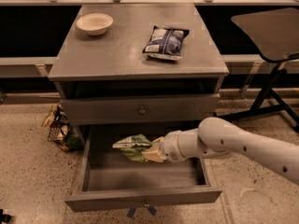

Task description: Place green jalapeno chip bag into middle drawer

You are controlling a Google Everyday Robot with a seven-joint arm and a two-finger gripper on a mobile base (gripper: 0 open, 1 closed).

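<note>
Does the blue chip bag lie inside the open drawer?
No, the blue bag lies on the cabinet; the gripper holds the green bag over the drawer.

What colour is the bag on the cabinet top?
Dark blue-and-white bag, camera view. End effector holds green bag over middle drawer.

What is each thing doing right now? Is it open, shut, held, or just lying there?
middle drawer: pulled open
upper drawer: shut
green chip bag: held over the middle drawer
gripper: above the middle drawer, fingers shut on the green chip bag
blue chip bag: lying flat on the cabinet top
bowl: upright on the cabinet top
</note>
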